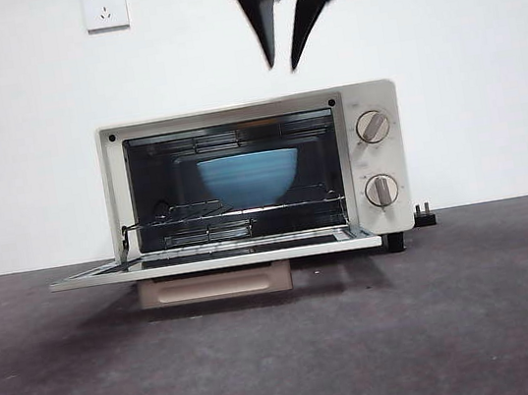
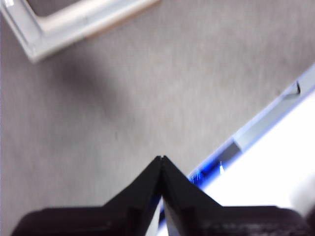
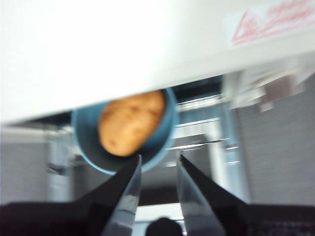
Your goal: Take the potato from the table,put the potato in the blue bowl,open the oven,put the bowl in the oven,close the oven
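Grey table [image 1: 287, 353]; oven [image 1: 256, 181] open, blue bowl [image 1: 250, 179] inside.

A: From the front, what can't you see?

B: The potato [image 3: 130, 122]. The blue bowl [image 1: 250, 179] stands below the right gripper [image 1: 290, 54], and its wall hides whatever lies inside. Only the right wrist view shows the potato, and there it is blurred, with the oven [image 1: 254, 175] roof cutting off part of the bowl's rim.

A: And the arm itself?

B: Cut off by the top edge; only the two parted jaws and a bit of the mount show.

A: The left wrist view?

B: Soft all over. The left gripper [image 2: 161, 158] has its jaws together. Far ahead of its tips, a corner of the oven's door runs off the frame. Beside the tips lies a bright white area I cannot identify.
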